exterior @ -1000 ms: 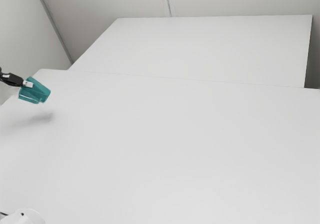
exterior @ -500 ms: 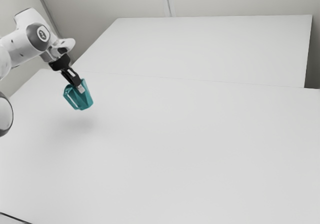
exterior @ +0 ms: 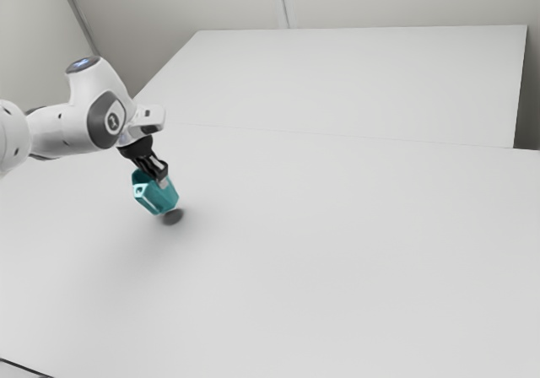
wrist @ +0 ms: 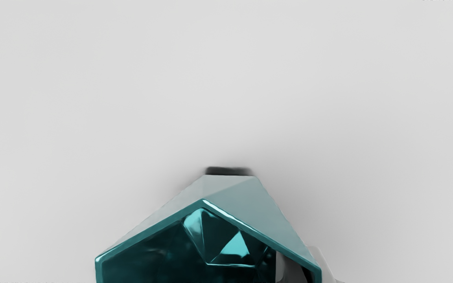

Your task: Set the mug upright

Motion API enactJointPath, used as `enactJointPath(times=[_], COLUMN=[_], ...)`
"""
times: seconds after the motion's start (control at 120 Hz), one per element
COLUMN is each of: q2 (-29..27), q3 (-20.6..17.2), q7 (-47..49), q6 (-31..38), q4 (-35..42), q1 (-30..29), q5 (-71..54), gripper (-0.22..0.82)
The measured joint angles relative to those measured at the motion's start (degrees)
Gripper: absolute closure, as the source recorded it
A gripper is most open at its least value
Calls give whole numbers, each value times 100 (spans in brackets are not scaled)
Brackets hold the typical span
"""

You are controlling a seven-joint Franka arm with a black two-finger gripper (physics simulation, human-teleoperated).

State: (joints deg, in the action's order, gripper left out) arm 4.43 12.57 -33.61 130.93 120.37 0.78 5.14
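- Your gripper [exterior: 160,176] is clenched on the teal mug [exterior: 157,196] by its side wall [wrist: 289,236]: one finger [wrist: 288,270] is inside the mouth and the other [wrist: 321,262] outside, with the wall pinched between them.
- The mug hangs at and just beyond your fingertips, tilted, its rim [wrist: 148,232] toward the hand and its base [wrist: 229,175] away from it, low over the table [exterior: 337,251].
- You have a dark shadow [exterior: 173,217] close by the base; whether the base touches, you can't tell.
- Expect a light, rigid shell. The glossy finish looks hard and perhaps slippery, and if it is ceramic or glass, an edge could chip on a hard landing.
- Your hold is on one wall, so the body's weight sits off to the side of the pads; the mug could pivot between them if the base catches.
- This wall hold near the rim looks a sound place to grasp: firm pressure, no crushing, and the base left free.
- Judge the lean by the base: it should sit flat before you trust the mug to stand without you.
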Motion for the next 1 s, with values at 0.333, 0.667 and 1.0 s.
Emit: enactJointPath(times=[0.333,0.667,1.0], q2=[296,373,-19], q3=[1,-5,-24], q7=[837,1310,1546], q6=[753,934,-68], q4=[272,261,-706], q1=[68,83,106], q5=[-151,-122,-110], gripper=[78,39,8])
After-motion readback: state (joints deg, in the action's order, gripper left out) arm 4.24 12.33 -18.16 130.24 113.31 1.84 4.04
